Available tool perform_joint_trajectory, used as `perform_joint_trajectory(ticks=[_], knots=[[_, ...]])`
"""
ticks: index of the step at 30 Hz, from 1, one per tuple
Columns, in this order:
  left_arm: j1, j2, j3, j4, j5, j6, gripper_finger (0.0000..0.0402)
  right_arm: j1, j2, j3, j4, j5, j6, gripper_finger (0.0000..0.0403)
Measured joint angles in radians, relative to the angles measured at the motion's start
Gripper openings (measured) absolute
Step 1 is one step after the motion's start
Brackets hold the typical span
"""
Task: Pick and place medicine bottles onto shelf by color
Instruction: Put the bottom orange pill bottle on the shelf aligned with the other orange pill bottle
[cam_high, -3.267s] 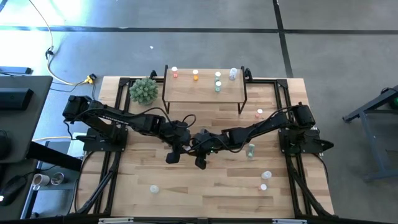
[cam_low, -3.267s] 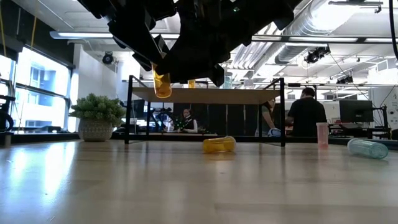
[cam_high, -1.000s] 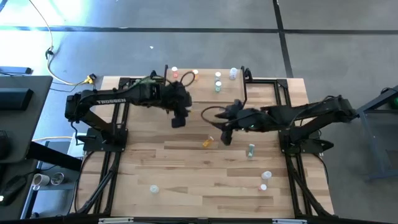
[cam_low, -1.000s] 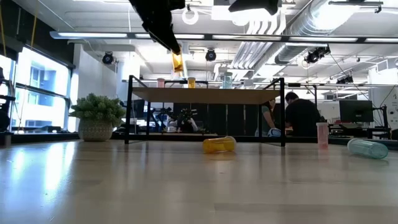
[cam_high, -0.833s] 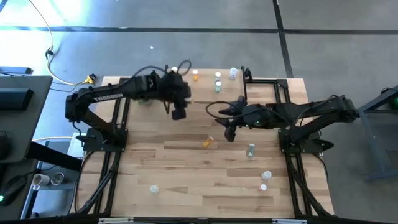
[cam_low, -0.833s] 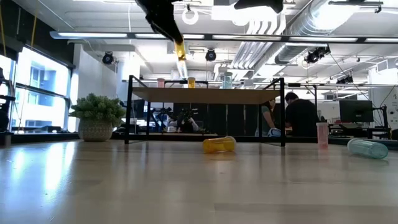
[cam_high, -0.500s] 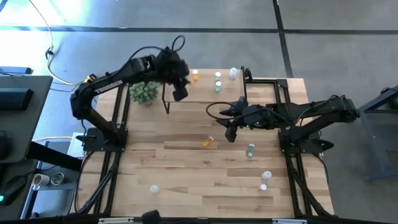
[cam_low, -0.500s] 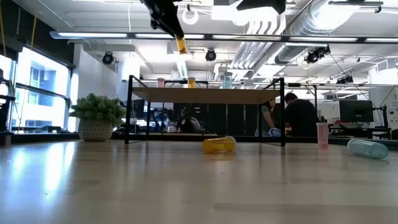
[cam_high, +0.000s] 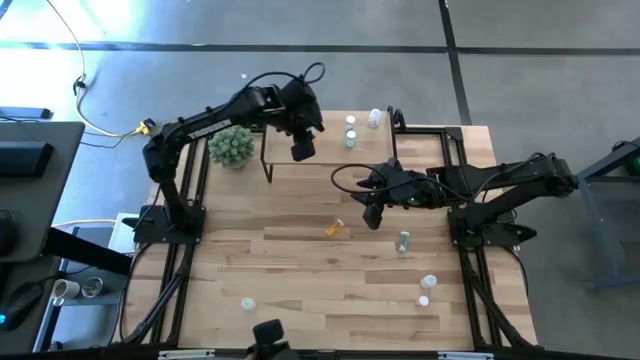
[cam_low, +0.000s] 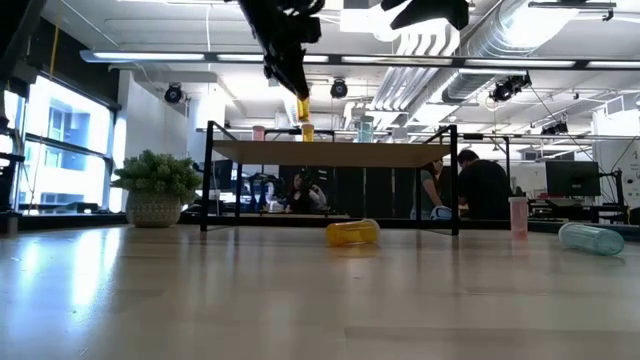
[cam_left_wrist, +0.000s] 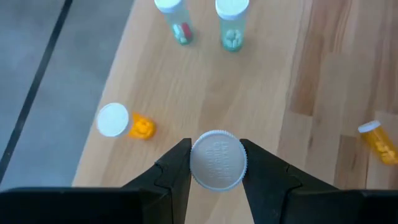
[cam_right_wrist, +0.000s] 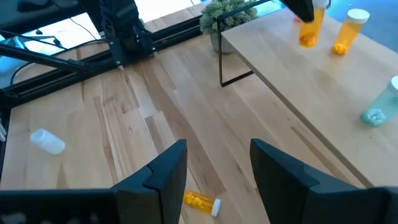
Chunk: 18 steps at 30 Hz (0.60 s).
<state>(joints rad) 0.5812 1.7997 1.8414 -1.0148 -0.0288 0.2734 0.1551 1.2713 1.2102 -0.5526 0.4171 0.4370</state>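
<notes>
- Above the shelf (cam_high: 330, 150), near its far left corner, the left gripper (cam_high: 302, 148) hangs in the air with its two fingers squeezed on an orange bottle (cam_right_wrist: 311, 26) with a white cap (cam_left_wrist: 217, 160).
- The held bottle stands straight up — its bottom is just over the shelf's wood top, and I cannot tell if it touches.
- Just beside it on the shelf stands another orange bottle (cam_left_wrist: 127, 124), and it is upright too.
- Further along the shelf's far edge stand two green bottles close together, and one more pale bottle (cam_high: 374, 118) is near the far right corner.
- The right gripper (cam_high: 371, 212) waits over the middle of the tabletop (cam_high: 300, 270), in front of the shelf, with its fingers apart and nothing between them.
- On the tabletop lies an orange bottle on its side (cam_high: 333, 229), near the middle and just beside the right gripper.
- A green bottle on its side (cam_high: 403, 240) lies more toward the right edge.
- Two small bottles (cam_high: 426, 290) sit near the front right corner, and a white bottle (cam_high: 247, 303) lies near the front edge on the left.
- A green spiky plant (cam_high: 231, 146) sits on the tabletop just beside the shelf's left end.
</notes>
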Motion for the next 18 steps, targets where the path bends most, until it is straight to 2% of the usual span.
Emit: perform_joint_trajectory(ticks=[6,18], knots=[[0.000,0.060,0.012,-0.002,0.000,0.031,0.0115,0.000,0.000,0.000,-0.013,0.000,0.000,0.0165],[0.010,0.070,0.012,0.012,0.044,0.045,0.0115,0.000,0.000,0.000,-0.035,0.000,0.000,0.0165]])
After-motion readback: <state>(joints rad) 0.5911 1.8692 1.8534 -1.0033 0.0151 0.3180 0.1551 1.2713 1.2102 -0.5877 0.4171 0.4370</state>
